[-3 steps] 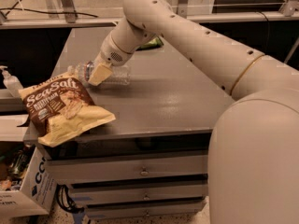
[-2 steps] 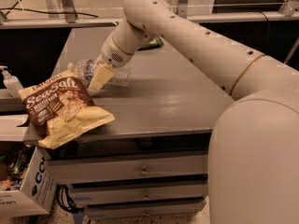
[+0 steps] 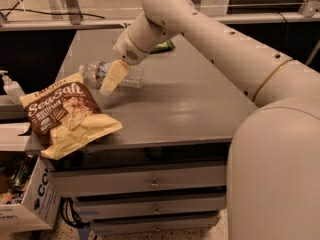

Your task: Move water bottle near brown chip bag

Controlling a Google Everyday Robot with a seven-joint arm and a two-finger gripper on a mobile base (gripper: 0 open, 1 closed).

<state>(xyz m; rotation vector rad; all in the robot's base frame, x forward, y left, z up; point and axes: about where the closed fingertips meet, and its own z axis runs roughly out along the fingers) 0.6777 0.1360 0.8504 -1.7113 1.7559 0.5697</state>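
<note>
The water bottle (image 3: 131, 77) lies on its side on the grey table (image 3: 190, 109), its white cap pointing left toward the brown chip bag (image 3: 64, 115). The bag lies at the table's front left corner, brown front up with white "Sea Salt" lettering and pale yellow edges. My gripper (image 3: 111, 79) reaches down from the upper right and is open across the bottle's middle. One cream finger (image 3: 113, 76) shows in front of the bottle; the other is hidden behind it. The bottle's cap end is a short gap from the bag's top edge.
A green chip bag (image 3: 164, 46) lies at the back of the table, partly behind my arm. A white pump bottle (image 3: 10, 87) stands off the table's left side. A cardboard box (image 3: 26, 208) sits on the floor at lower left. Drawers run under the table front.
The gripper has shifted very slightly to the right. The bottle and the brown chip bag stay where they were.
</note>
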